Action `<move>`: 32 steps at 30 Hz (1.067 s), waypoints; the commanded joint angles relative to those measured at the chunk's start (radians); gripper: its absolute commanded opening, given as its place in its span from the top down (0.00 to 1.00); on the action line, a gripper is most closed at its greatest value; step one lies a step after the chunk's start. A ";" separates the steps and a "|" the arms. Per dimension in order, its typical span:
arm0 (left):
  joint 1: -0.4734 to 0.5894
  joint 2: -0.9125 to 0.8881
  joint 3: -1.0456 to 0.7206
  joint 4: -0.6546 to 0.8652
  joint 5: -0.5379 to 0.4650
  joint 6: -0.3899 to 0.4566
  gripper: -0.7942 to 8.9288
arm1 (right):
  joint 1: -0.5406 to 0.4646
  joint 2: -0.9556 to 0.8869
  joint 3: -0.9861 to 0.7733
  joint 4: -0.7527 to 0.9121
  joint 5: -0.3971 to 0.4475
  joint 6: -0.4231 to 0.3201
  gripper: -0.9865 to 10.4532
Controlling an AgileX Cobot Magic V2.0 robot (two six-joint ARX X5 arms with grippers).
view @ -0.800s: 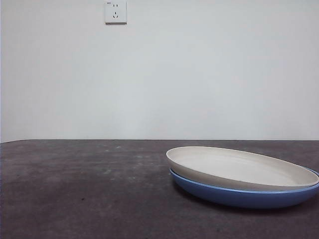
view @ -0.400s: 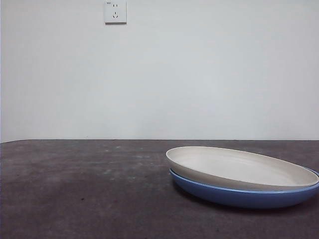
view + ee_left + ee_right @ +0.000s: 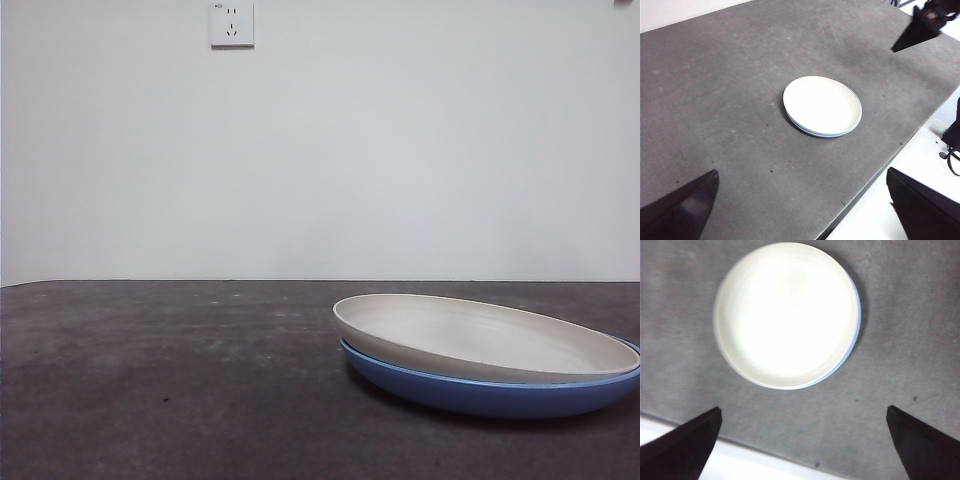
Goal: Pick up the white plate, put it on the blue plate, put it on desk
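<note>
Cream-white plate (image 3: 480, 340) already nests in blue plate (image 3: 480, 392) at worktop (image 3: 170, 380) 4 o'clock; both hands (image 3: 800, 200) (image 3: 802, 440) wide, empty, clear; unstacking left.

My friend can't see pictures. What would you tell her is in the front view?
A white plate sits tilted inside a blue plate on a dark grey desk, toward the right side. Behind them is a plain white wall with a power socket high up. No gripper is near the plates.
</note>
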 commanded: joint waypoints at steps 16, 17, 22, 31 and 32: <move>-0.007 0.005 0.011 0.001 -0.002 0.005 0.27 | -0.229 0.466 0.006 0.170 -0.241 -0.179 0.43; -0.007 0.005 0.011 0.001 -0.002 0.005 0.27 | -0.227 0.481 0.000 0.186 -0.266 -0.183 0.43; -0.007 0.005 0.011 0.001 -0.002 0.005 0.27 | -0.227 0.544 -0.027 0.220 -0.288 -0.195 0.45; -0.007 0.005 0.011 0.005 -0.002 0.005 0.27 | -0.228 0.590 -0.142 0.352 -0.308 -0.209 0.45; -0.007 0.005 0.011 0.005 -0.003 0.005 0.27 | -0.228 0.592 -0.156 0.369 -0.319 -0.209 0.45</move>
